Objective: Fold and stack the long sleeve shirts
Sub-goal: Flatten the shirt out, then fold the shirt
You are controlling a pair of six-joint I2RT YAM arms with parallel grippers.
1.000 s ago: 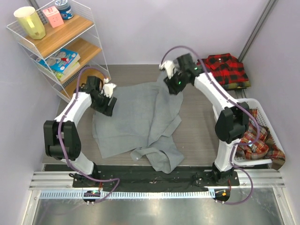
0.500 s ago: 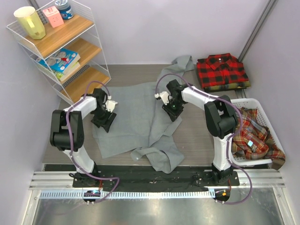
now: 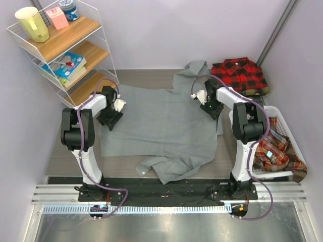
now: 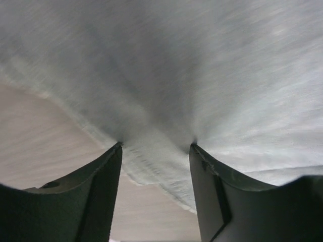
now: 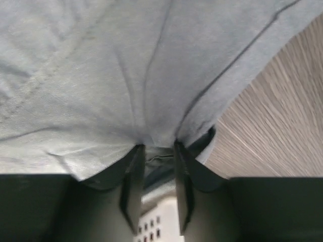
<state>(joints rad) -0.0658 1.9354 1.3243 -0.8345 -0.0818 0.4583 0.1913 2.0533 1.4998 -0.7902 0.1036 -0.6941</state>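
Observation:
The plain grey shirt lies spread out across the table, with a sleeve trailing at the front and another at the back. My left gripper is at the shirt's left edge, its jaws apart, with its tips on the cloth hem. My right gripper is at the shirt's right edge, part open, letting go of the grey cloth. The red-and-black checked shirt lies folded at the back right. Plaid shirts are heaped in the basket.
A white basket stands at the right edge of the table. A wire shelf unit with a cup, books and boxes stands at the back left, close to my left arm. The black base rail runs along the near edge.
My right gripper has pulled the shirt's folded-over right side out to the right, so the grey shirt now lies flat. My left gripper has stayed at the left edge.

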